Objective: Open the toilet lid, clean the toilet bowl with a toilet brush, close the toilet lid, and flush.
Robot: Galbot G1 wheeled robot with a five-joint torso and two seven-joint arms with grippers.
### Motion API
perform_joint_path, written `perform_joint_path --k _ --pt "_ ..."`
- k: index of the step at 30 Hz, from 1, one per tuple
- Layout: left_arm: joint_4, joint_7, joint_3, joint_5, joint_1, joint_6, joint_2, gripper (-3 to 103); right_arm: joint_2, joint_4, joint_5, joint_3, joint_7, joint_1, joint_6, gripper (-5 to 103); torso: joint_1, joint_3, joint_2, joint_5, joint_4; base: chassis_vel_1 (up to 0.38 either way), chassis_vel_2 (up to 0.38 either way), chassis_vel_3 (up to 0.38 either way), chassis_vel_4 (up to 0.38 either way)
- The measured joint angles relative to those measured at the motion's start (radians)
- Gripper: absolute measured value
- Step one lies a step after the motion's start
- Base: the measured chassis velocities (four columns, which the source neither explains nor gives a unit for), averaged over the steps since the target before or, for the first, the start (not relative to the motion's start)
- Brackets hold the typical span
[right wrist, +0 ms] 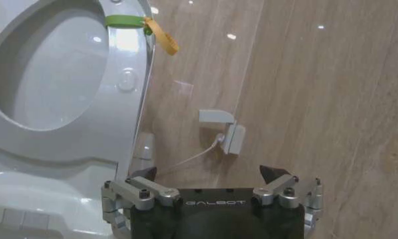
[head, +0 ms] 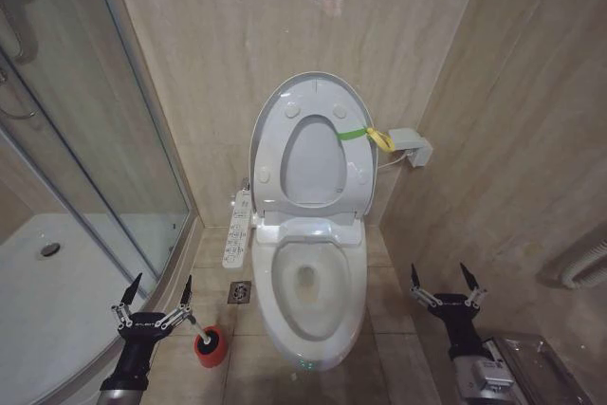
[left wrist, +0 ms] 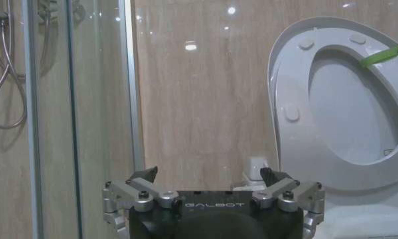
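The glossy white oval plastic toilet lid (head: 308, 149) stands raised against the beige tiled wall (head: 237, 35), with the ring-shaped white seat (head: 356, 173) folded up against it; most of the lid surface is covered by the seat. A green-and-yellow strap (head: 365, 136) loops the seat edge at 3 o'clock. Below, the white ceramic toilet bowl (head: 313, 282) is uncovered, its inside visible from the head view. The white buttoned side panel (head: 237, 228) projects at 9 o'clock of the bowl.

The toilet brush (head: 194, 331) sits in a round red cup holder (head: 211, 348) on the floor at 8 o'clock of the bowl; its bristle head is hidden inside the cup. A floor drain (head: 240, 292) lies between cup and bowl.

The left gripper (head: 154, 306) hangs just above and beside the red cup, fingers released and spread, holding nothing. The right gripper (head: 448, 285) moves at 4 o'clock of the bowl, fingers likewise released.

The left wrist view adds the glass shower door (left wrist: 79, 99) and hose (left wrist: 3, 74). The right wrist view adds a white wall socket (right wrist: 227, 132) with a cable running from it behind the toilet.
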Motion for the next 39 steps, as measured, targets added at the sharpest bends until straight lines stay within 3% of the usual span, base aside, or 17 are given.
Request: perform_joint_path --k 15,26,32,39 --pt "0.000 0.000 0.000 0.000 0.000 0.000 0.000 100 -0.006 0.023 0.034 0.005 0.011 0.035 -0.011 100 0.000 0.000 0.000 -0.0001 -0.0004 0.000 0.000 0.000 0.000" --pt "0.000 0.000 0.000 0.000 0.000 0.000 0.000 100 0.005 0.019 0.039 -0.015 -0.018 0.030 0.012 100 0.000 0.000 0.000 -0.0001 -0.0004 0.000 0.000 0.000 0.000" --pt "0.000 0.000 0.000 0.000 0.000 0.000 0.000 100 0.007 0.020 0.111 -0.020 -0.050 0.042 0.040 100 0.000 0.000 0.000 -0.0002 -0.0003 0.000 0.000 0.000 0.000" --pt "0.000 0.000 0.000 0.000 0.000 0.000 0.000 100 -0.003 0.007 0.093 -0.009 -0.027 0.054 0.053 100 0.000 0.000 0.000 -0.0002 -0.0003 -0.073 0.071 0.084 -0.066"
